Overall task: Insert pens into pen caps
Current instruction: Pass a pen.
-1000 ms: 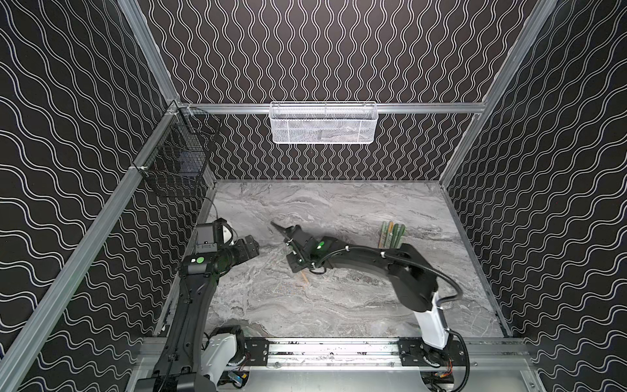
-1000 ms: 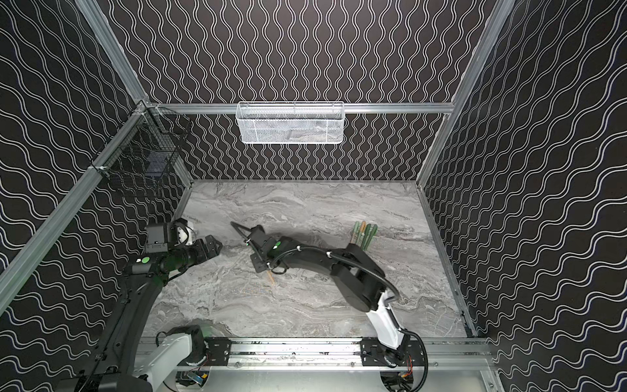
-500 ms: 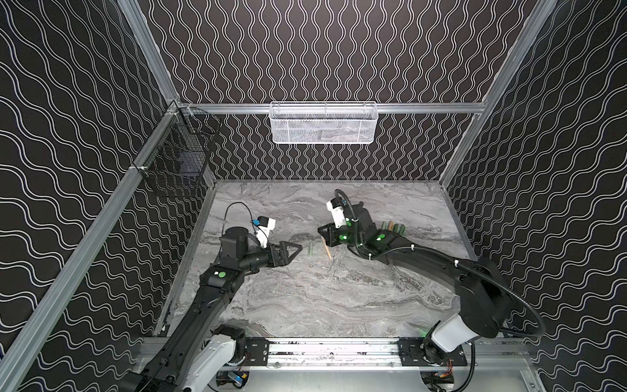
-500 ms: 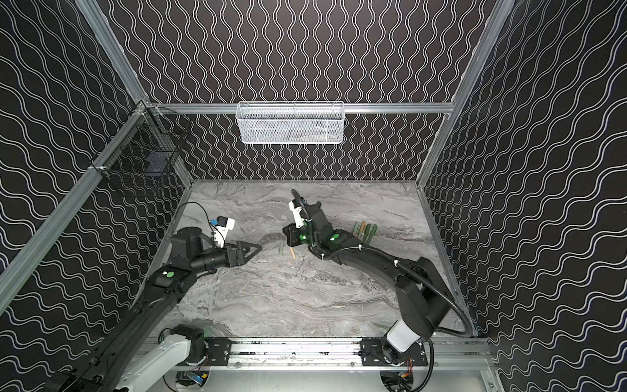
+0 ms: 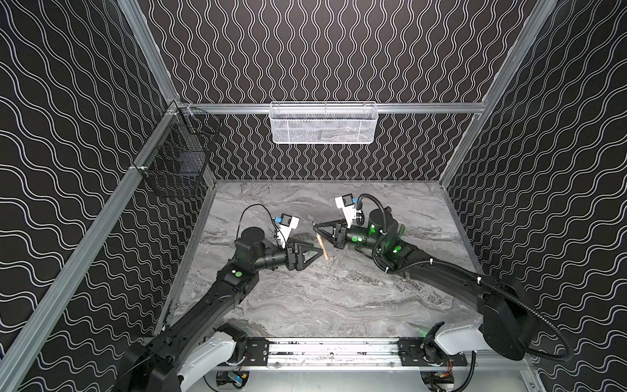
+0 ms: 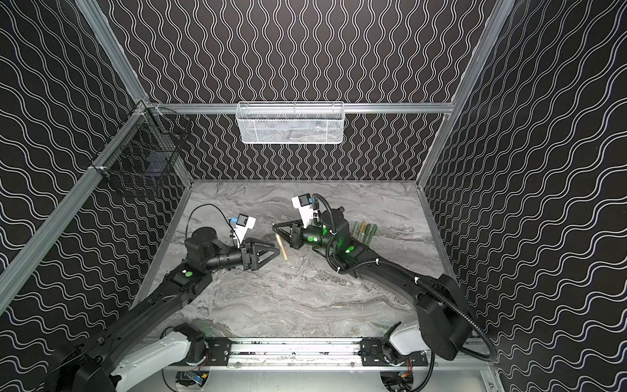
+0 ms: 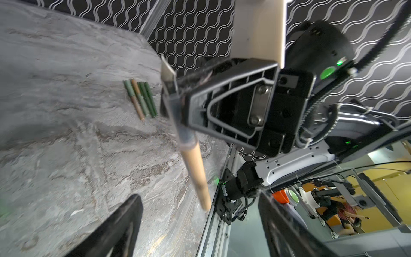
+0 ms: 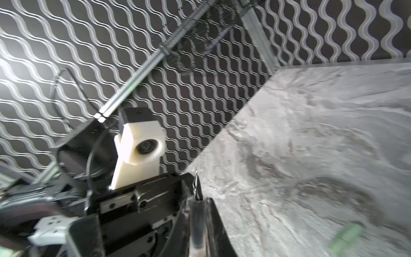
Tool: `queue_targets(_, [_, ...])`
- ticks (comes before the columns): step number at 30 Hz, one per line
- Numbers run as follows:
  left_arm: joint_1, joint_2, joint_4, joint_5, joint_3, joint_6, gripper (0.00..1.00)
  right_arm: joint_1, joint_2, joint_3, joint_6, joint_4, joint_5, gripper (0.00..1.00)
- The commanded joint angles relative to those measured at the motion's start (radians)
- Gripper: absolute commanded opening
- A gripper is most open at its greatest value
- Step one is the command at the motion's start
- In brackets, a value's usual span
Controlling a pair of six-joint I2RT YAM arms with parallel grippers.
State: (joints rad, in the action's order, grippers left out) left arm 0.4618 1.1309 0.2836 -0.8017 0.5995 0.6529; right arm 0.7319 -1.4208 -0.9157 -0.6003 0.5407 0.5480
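While the right hand point(image 6: 276, 230) grips a pen point(image 6: 282, 247), four pens point(image 7: 140, 99) lie nearby.

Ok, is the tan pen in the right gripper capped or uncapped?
Uncapped. The tan pen shows its pointed tip bare beyond the right gripper.

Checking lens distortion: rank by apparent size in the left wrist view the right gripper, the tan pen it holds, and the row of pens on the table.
1. right gripper
2. tan pen
3. row of pens, smallest here, but it lies farther from the camera, so the real order is unsure.
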Motion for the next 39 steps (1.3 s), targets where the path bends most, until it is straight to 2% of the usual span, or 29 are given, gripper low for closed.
queue_targets(1, [0.018,-0.001,0.147,-0.022,-0.011,0.025,0.83,0.001,-0.003,0.025,-0.115,0.229,0.096,0.14])
queue_targets(5, [0.045,-0.003,0.160,0.012,-0.024,0.022,0.70,0.005,-0.009,0.050,-0.157,0.302,0.092,0.14])
queue_targets(10, [0.051,-0.002,0.250,0.040,-0.057,0.064,0.67,0.023,0.007,0.058,-0.158,0.308,0.069,0.14])
queue_targets(15, [0.052,0.027,0.396,0.019,-0.076,0.126,0.57,0.047,0.038,0.072,-0.126,0.283,0.027,0.14])
queue_targets(22, [0.054,0.044,0.532,-0.009,-0.092,0.179,0.35,0.052,0.059,0.113,-0.144,0.328,-0.021,0.14])
queue_targets(31, [0.054,-0.001,0.384,-0.014,-0.064,0.114,0.00,0.052,0.068,0.120,-0.128,0.298,-0.081,0.14])
queue_targets(35, [0.054,-0.019,0.159,0.012,0.000,0.026,0.00,0.052,0.062,0.110,-0.121,0.271,-0.083,0.17])
queue_targets(39, [0.054,-0.033,-0.282,0.123,0.124,-0.154,0.00,0.052,0.065,0.072,-0.070,0.150,-0.110,0.30])
